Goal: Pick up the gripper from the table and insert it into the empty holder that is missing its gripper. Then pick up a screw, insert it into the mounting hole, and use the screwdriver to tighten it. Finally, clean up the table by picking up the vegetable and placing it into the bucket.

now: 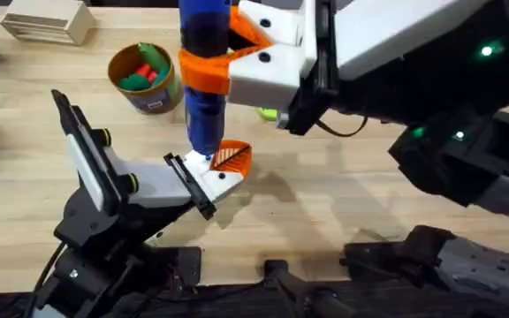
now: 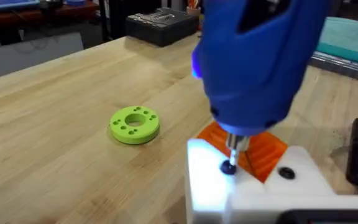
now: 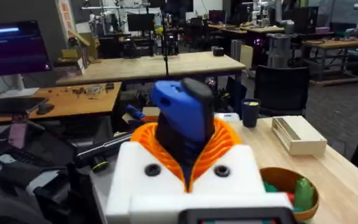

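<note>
Screwdriver (image 1: 204,53) upright, clamped in right pincer (image 1: 237,55) between orange pads, tip down on a screw (image 2: 229,167) in the holder (image 1: 208,181). Holder at left arm's end, low over the desk (image 1: 343,203); orange gripper (image 1: 231,157) seated in it, just beside the tip. Left pincer (image 2: 253,180): width not readable, cannot tell wide or narrow. A second dark hole (image 2: 286,173) in the white block, beside the screw. Farther off on the desk, green ring (image 2: 134,124) lying flat, apart from the holder. Beyond, bucket (image 1: 145,79) standing near the far edge, green and red toy vegetables (image 1: 145,67) inside. Wooden box (image 1: 47,21) at the far left corner.
</note>
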You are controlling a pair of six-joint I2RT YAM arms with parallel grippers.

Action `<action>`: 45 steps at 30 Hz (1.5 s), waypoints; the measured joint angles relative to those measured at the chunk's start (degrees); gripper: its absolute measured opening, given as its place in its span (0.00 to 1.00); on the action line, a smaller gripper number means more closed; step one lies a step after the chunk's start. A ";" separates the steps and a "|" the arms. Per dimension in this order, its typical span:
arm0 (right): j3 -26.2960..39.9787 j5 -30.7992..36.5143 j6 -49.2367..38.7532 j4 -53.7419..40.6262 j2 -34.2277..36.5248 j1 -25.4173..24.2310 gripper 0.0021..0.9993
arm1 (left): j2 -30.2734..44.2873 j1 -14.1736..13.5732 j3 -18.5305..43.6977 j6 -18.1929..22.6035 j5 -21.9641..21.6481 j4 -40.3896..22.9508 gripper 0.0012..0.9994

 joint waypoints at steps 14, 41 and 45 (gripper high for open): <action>0.00 0.04 -0.04 -1.51 -0.02 0.00 0.03 | 0.00 -0.02 0.00 0.00 0.00 -0.01 0.01; 0.00 0.02 -0.74 -0.67 -0.02 0.00 0.03 | 0.00 -0.02 0.00 0.00 0.00 0.00 0.01; 0.00 0.02 -2.06 -0.68 -0.02 0.00 0.03 | 0.00 -0.02 0.00 0.00 0.00 0.01 0.01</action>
